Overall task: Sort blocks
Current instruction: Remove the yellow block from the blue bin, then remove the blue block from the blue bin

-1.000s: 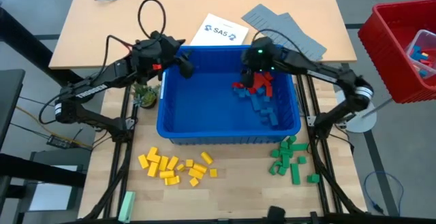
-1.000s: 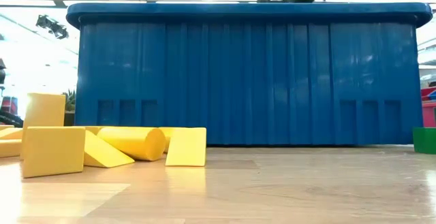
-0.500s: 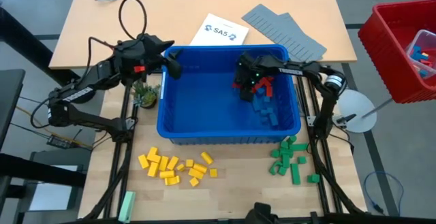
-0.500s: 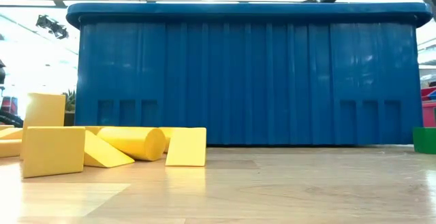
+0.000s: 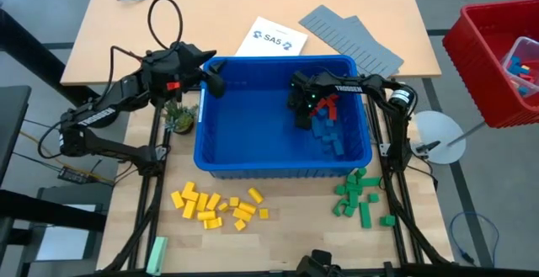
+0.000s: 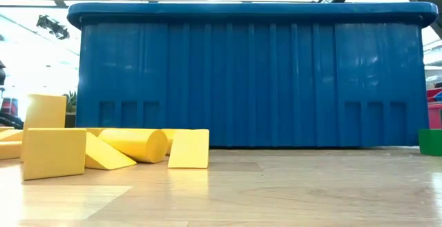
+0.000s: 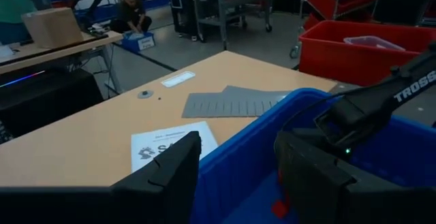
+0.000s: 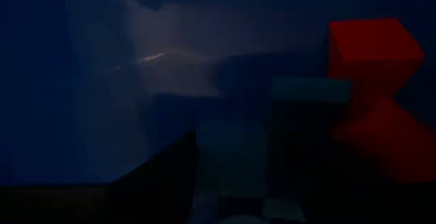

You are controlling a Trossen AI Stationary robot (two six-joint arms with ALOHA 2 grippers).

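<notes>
The blue bin (image 5: 253, 155) stands mid-table and holds red blocks (image 5: 329, 103) and blue blocks (image 5: 328, 139) at its right side. Yellow blocks (image 5: 217, 206) lie on the table in front of the bin at the left, green blocks (image 5: 358, 194) at the right. My right gripper (image 5: 301, 114) is down inside the bin beside the red and blue blocks. In its wrist view its open fingers stand on either side of a blue block (image 8: 231, 156), with red blocks (image 8: 371, 54) beside. My left gripper (image 7: 235, 176) is open and empty above the bin's far-left rim (image 5: 212, 65).
Grey ridged panels (image 5: 349, 33) and a printed sheet (image 5: 269, 38) lie behind the bin. A small plant (image 5: 179, 117) stands at the bin's left wall. A pale green bar (image 5: 157, 252) lies at the near-left corner. A red bin (image 5: 497, 58) stands off the table's right.
My right gripper has gone down into the bin and a little toward the table's left, ending beside the red and blue blocks. My left gripper has drawn back toward the table's left, from high above the bin's far-left corner to high above its rim.
</notes>
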